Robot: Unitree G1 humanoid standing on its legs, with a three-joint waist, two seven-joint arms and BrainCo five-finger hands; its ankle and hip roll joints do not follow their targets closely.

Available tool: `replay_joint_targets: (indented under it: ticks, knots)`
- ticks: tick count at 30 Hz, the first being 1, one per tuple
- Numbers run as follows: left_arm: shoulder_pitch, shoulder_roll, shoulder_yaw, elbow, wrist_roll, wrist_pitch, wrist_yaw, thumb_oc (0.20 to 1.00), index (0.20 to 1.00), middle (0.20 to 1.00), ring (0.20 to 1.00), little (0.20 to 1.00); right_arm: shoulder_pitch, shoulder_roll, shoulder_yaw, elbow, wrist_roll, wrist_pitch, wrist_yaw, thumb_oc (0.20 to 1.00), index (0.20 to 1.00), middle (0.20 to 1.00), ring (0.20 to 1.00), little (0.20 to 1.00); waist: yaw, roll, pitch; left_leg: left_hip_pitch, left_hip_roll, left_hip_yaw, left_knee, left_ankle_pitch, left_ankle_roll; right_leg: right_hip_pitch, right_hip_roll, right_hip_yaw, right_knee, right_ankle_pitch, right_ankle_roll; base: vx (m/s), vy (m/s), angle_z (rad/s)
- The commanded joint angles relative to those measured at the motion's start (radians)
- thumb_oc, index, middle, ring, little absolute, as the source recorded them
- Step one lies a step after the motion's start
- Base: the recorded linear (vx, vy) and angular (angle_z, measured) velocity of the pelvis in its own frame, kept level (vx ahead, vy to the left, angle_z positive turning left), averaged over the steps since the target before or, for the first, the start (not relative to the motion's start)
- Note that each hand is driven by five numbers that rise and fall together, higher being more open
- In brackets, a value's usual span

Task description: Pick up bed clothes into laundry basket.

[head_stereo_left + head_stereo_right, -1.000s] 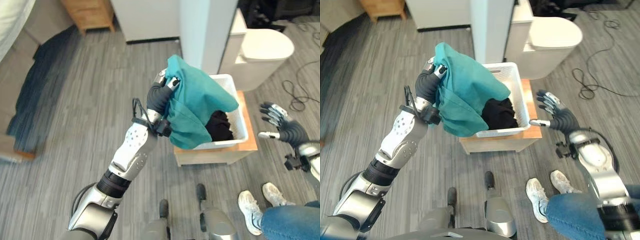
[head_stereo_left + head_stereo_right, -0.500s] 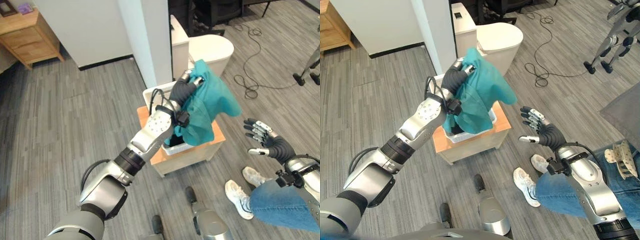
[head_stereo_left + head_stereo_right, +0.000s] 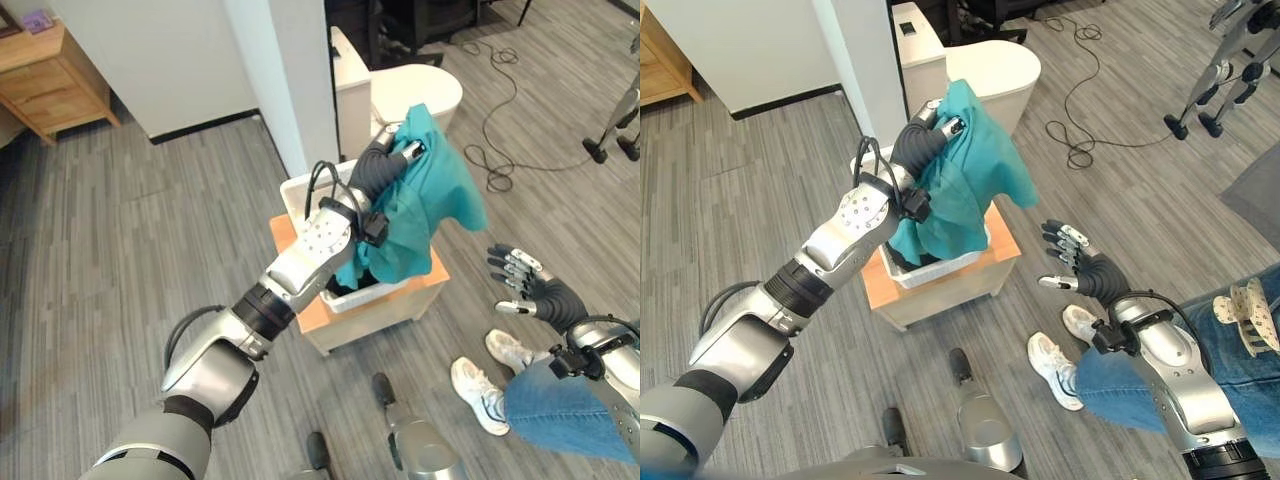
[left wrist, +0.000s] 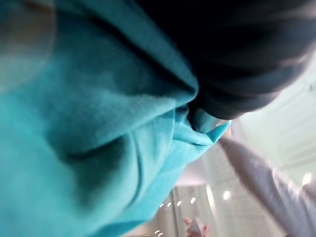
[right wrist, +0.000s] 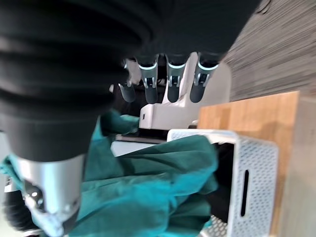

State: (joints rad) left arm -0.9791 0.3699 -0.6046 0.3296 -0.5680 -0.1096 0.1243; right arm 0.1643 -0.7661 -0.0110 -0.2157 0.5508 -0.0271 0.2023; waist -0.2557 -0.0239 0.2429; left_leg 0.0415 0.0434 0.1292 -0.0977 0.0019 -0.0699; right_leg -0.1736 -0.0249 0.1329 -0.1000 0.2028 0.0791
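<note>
Left hand (image 3: 385, 168): fingers closed on a teal cloth (image 3: 425, 205), held raised above the white basket (image 3: 938, 265); cloth hangs down over the basket's rim (dark clothing inside). Basket: on a low wooden stand (image 3: 358, 312) on grey plank floor (image 3: 150, 250). Right hand (image 3: 1080, 265): fingers spread, holding nothing, beside the stand. Person's shoe (image 3: 1052, 366) nearby.

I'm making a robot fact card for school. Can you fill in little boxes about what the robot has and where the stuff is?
left hand: shut on the teal cloth
teal cloth: held up, hanging down over the basket
laundry basket: white, on a low wooden stand, something dark inside
right hand: open, holds nothing, off to the side
person: jeans leg and white shoe beside the right arm
</note>
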Motion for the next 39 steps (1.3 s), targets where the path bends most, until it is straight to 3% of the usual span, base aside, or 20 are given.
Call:
replay_joint_targets:
  ticks: [1, 4, 11, 18, 26, 31, 39]
  knots:
    - [-0.199, 0.048, 0.037, 0.079, 0.008, -0.088, 0.03, 0.2, 0.2, 0.2, 0.2, 0.2, -0.011, 0.017, -0.058, -0.024, 0.026, -0.05, 0.002, 1.0, 1.0, 1.0, 1.0, 1.0, -0.014, 0.01, 0.022, -0.019, -0.026, 0.028, 0.01, 0.02, 0.007, 0.104, 0.01, -0.031, 0.013, -0.161, 0.066, 0.0, 0.0, 0.0]
    - [-0.234, 0.079, 0.037, 0.1, 0.003, -0.095, 0.034, 0.2, 0.2, 0.2, 0.2, 0.2, 0.001, 0.026, -0.058, -0.02, 0.019, -0.049, 0.007, 1.0, 1.0, 1.0, 1.0, 1.0, -0.019, 0.013, 0.026, -0.023, -0.026, 0.033, 0.01, 0.02, 0.006, 0.096, 0.011, -0.029, 0.013, -0.159, 0.069, 0.01, -0.007, -0.1]
    - [-0.418, 0.276, -0.018, 0.196, 0.208, -0.091, 0.084, 0.2, 0.2, 0.2, 0.2, 0.2, 0.059, 0.07, -0.069, 0.024, 0.0, -0.049, 0.028, 1.0, 1.0, 1.0, 1.0, 1.0, -0.021, 0.016, 0.035, -0.044, -0.02, 0.073, 0.01, 0.019, 0.0, 0.057, 0.02, -0.007, 0.013, -0.147, 0.086, 0.02, -0.017, -0.14]
    - [-0.526, 0.36, -0.114, 0.312, 0.391, -0.058, 0.095, 0.2, 0.2, 0.2, 0.2, 0.2, 0.054, 0.086, -0.052, 0.058, 0.01, -0.06, 0.032, 1.0, 1.0, 1.0, 1.0, 1.0, -0.019, 0.008, 0.042, -0.045, -0.013, 0.081, 0.01, 0.017, -0.004, 0.047, 0.027, -0.008, 0.013, -0.145, 0.091, 0.02, -0.008, -0.08]
    - [-0.564, 0.402, -0.186, 0.39, 0.554, -0.024, 0.11, 0.2, 0.2, 0.2, 0.2, 0.2, 0.063, 0.089, -0.039, 0.081, 0.021, -0.069, 0.039, 1.0, 1.0, 1.0, 1.0, 1.0, -0.022, -0.026, 0.059, -0.067, -0.007, 0.086, 0.01, 0.016, -0.003, 0.021, 0.035, -0.007, 0.013, -0.137, 0.095, 0.0, 0.005, -0.05]
    - [-0.558, 0.372, -0.193, 0.439, 0.601, -0.012, 0.113, 0.2, 0.2, 0.2, 0.2, 0.2, 0.049, 0.083, -0.024, 0.082, 0.021, -0.079, 0.034, 1.0, 1.0, 1.0, 1.0, 1.0, -0.021, -0.039, 0.068, -0.071, -0.007, 0.08, 0.01, 0.015, 0.0, 0.019, 0.036, -0.01, 0.013, -0.138, 0.094, 0.0, 0.007, -0.02]
    - [-0.542, 0.34, -0.198, 0.488, 0.681, 0.006, 0.122, 0.2, 0.2, 0.2, 0.2, 0.2, 0.024, 0.084, 0.019, 0.081, 0.021, -0.093, 0.028, 1.0, 1.0, 1.0, 1.0, 1.0, -0.019, -0.088, 0.102, -0.096, -0.005, 0.072, 0.01, 0.017, 0.005, -0.005, 0.039, -0.017, 0.013, -0.129, 0.095, -0.02, 0.005, 0.01]
